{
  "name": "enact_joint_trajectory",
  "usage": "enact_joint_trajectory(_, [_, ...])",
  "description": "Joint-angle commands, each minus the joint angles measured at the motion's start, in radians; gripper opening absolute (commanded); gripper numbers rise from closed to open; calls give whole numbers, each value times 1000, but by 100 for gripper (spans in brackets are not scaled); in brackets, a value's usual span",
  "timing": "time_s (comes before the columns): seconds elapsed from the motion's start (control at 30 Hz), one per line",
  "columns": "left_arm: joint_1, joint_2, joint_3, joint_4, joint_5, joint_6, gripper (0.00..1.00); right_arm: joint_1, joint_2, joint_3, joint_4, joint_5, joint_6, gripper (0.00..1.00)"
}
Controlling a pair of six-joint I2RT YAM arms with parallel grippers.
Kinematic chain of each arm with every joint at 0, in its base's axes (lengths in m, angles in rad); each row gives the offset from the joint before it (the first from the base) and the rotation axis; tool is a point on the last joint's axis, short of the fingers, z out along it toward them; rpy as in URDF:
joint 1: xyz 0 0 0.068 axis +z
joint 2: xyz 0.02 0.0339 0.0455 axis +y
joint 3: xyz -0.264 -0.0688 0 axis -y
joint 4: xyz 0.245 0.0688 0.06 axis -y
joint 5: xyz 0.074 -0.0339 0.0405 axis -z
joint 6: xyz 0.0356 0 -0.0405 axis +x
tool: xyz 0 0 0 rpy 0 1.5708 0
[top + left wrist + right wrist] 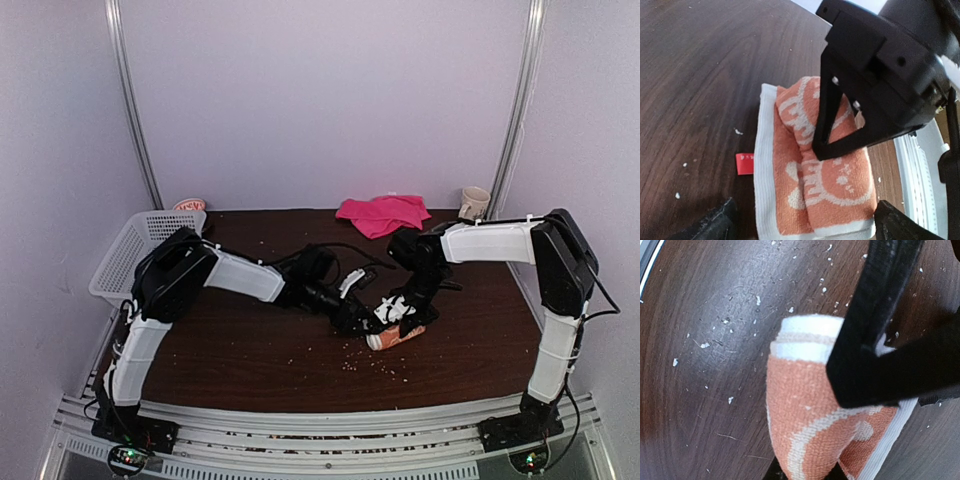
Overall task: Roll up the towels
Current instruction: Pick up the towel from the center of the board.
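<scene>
The orange towel [398,338] with the cream cartoon pattern lies partly rolled near the table's middle front. In the left wrist view the orange towel [835,185] has a thick roll on its right side, a flat white-edged part on its left and a red tag [744,163] beside it. My left gripper [805,227] is open wide, with its fingers on either side of the towel's near end. My right gripper [807,472] is shut on the orange towel [805,410], pinching the roll. The pink towel [383,213] lies crumpled at the back.
A white lattice basket [140,250] sits at the table's back left corner. A cream mug [474,203] stands at the back right. Pale crumbs [385,365] are scattered in front of the orange towel. Both arms meet closely over the towel.
</scene>
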Motion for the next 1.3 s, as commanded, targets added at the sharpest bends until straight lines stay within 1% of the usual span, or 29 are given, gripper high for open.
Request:
enact_joint_trajectory(0.0, [6,56,65,-71,112,-6,98,-6,-17,-28,37,40,-11,8])
enact_joint_trajectory(0.17, [4,86,86,-70,205,-30,98,-6,-25,-53,68,53,-6,8])
enact_joint_trajectory(0.27, [3,96,97,-80,209,-38,98,-6,-32,-68,92,62,-1,8])
enact_joint_trajectory(0.43, [-10,119,134,-148,207,-21,98,-5,-47,-83,120,69,4,8])
enact_joint_trajectory(0.53, [-19,142,170,-205,199,-8,95,-6,-51,-83,120,68,6,8])
enact_joint_trajectory(0.6, [-24,159,202,-266,171,15,95,-6,-54,-85,120,68,7,8])
enact_joint_trajectory(0.77, [-25,145,245,-403,-10,75,97,-6,-65,-92,123,74,8,8])
enact_joint_trajectory(0.97, [-25,64,204,-436,-202,119,98,-5,-69,-104,129,77,6,8])
enact_joint_trajectory(1.07, [-25,43,197,-443,-228,134,98,-6,-68,-106,129,78,5,8])
enact_joint_trajectory(1.13, [-25,58,229,-478,-238,149,98,-5,-65,-104,129,77,5,8])
enact_joint_trajectory(1.27, [-25,107,275,-531,-174,180,98,-4,-64,-101,128,75,6,8])
